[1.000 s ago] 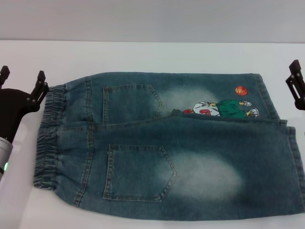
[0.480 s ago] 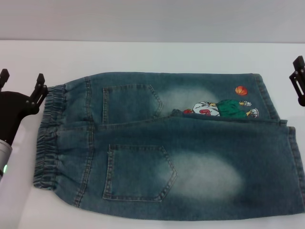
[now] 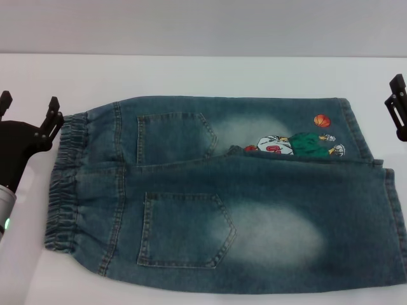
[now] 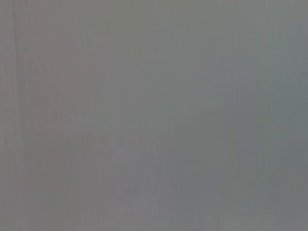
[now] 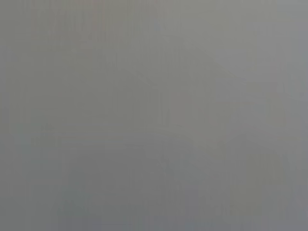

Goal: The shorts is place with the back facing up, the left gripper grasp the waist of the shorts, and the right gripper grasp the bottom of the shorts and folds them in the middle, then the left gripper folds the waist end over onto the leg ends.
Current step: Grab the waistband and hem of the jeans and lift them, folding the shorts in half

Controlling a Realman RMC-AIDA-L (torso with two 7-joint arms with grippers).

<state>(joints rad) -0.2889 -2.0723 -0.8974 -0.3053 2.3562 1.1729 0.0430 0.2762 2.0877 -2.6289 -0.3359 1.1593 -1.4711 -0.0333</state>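
White table [image 3: 203, 73] holds the denim shorts [image 3: 222, 197], folded lengthwise, waist left, cartoon patch [image 3: 294, 145] far right; we read no writing. Left gripper [image 3: 28, 109] released beside the waistband; right gripper [image 3: 397, 108] at the right edge, open.

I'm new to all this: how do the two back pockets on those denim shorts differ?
The near pocket lies fully in view, beside a large faded patch. The far pocket looks smaller, its lower corner tucked under the folded-over leg, and sits near the cartoon print. Both are stitched denim patches beside the elastic waist.
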